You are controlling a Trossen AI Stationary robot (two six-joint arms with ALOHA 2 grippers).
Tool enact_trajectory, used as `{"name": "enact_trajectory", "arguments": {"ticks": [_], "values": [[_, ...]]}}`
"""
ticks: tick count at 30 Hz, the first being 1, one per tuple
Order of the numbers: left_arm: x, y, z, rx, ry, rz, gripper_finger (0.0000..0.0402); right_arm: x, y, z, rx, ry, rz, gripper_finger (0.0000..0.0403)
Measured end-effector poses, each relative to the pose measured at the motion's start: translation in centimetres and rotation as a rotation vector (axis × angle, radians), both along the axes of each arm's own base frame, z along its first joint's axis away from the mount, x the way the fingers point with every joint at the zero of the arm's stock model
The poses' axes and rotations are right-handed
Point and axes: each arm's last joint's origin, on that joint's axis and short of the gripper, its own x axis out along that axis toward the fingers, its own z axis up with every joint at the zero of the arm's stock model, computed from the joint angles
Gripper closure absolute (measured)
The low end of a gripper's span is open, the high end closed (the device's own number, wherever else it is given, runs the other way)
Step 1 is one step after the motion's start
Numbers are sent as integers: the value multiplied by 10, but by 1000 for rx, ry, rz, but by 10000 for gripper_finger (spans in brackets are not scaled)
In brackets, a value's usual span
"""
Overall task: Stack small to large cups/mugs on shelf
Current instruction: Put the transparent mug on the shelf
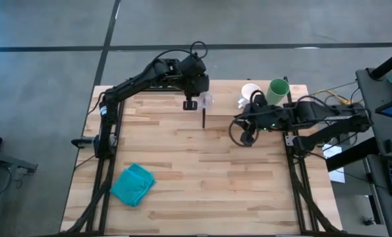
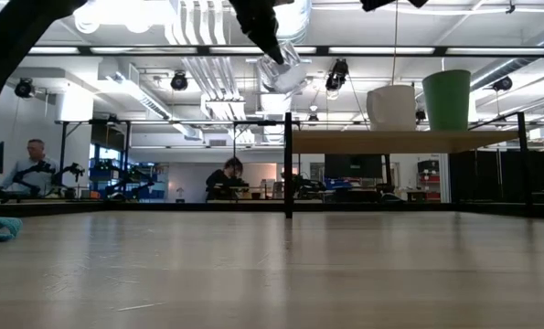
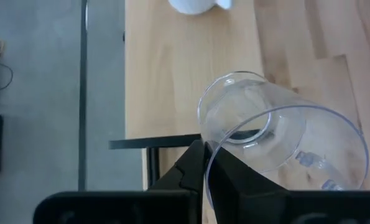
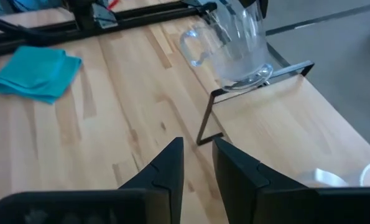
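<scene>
From above, the left gripper (image 1: 200, 100) holds the clear cup (image 1: 206, 101) over the shelf's (image 1: 228, 99) left end, by the desk's far edge. The mug (image 1: 249, 93) and green cup (image 1: 279, 90) stand near the far right corner; the right gripper (image 1: 247, 113) hovers beside them.

Low view: the cup (image 2: 282, 71) hangs tilted above the shelf (image 2: 390, 140).

Left wrist: fingers (image 3: 234, 180) pinch the cup's (image 3: 278, 134) rim.

Right wrist: fingers (image 4: 166, 171) slightly parted, holding nothing.

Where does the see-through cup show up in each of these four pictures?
High view: clear cup in the left gripper, at the shelf's left end.
Low view: top centre, above the shelf.
Left wrist view: lower right.
Right wrist view: top centre.
Shared landmark: the shelf's black corner post.
</scene>
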Motion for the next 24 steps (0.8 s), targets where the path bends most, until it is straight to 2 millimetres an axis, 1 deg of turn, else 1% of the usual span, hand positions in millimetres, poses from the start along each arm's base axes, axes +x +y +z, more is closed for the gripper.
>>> {"name": "enact_trajectory", "arguments": {"ticks": [2,5,11,16,21,24], "values": [[0,-2,0,-25,-9,-7,401,5,0,-3,-4,12,-3,323],[1,-3,0,-85,-33,44,401,17,2,-7,3,-2,-8,323],[2,-5,0,-222,-103,216,401,46,5,-16,-1,-51,-3,323],[6,-4,4,-300,-207,322,401,69,7,-32,-9,-31,-8,323],[7,-4,4,-359,-245,393,401,83,6,-50,-109,24,-115,323],[7,-4,3,-372,-248,409,401,87,5,-55,-174,40,-173,323]]}}
